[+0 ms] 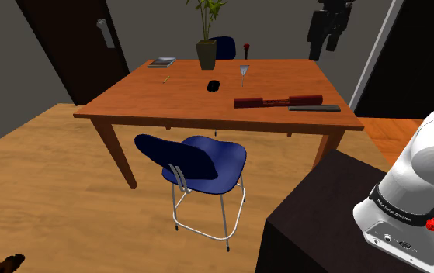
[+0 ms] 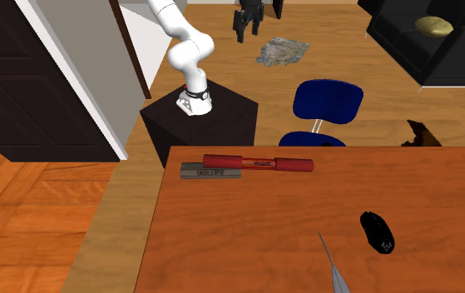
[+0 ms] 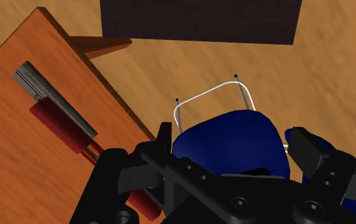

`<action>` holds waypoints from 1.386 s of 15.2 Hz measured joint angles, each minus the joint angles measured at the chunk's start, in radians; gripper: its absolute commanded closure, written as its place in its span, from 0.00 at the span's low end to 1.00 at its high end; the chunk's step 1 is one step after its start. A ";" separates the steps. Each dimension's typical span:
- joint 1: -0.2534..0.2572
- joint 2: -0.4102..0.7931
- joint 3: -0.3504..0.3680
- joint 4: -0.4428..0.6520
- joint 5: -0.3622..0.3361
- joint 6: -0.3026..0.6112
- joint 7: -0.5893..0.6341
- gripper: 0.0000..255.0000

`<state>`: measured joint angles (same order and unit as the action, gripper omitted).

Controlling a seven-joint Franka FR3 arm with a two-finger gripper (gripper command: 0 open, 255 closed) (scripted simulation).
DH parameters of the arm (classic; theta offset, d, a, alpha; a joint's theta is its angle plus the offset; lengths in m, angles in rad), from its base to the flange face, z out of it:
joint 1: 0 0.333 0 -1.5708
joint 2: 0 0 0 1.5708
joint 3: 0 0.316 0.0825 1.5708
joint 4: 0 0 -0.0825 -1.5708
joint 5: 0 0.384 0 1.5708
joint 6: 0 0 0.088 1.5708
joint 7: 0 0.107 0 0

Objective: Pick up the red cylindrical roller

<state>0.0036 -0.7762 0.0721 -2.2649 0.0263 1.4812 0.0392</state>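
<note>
1. The hand (image 1: 325, 43) hangs high over the scene with its fingers spread and nothing between them.
2. The roller (image 1: 277, 101) lies flat on the desk (image 1: 130, 102), near the edge that faces the stand (image 1: 308, 217).
3. A grey bar (image 1: 314, 108) lies close along the roller on its edge side. Whether the two touch I cannot tell.
4. In the wrist view the hand looks down on a blue chair (image 3: 227, 137) and the floor, off the desk edge. The roller lies well out to one side, beyond one finger.
5. The roller's long axis runs along that desk edge.
6. Judged from this, the hand must cross over the desk, turn until its fingers span the roller's width, then descend. The bar leaves one finger little room.
</note>
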 measured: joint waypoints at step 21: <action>-0.014 0.451 -0.296 -0.039 -0.138 0.455 -0.526 0.00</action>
<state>-0.0103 -0.3250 -0.2243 -2.3037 -0.1119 1.9365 -0.4872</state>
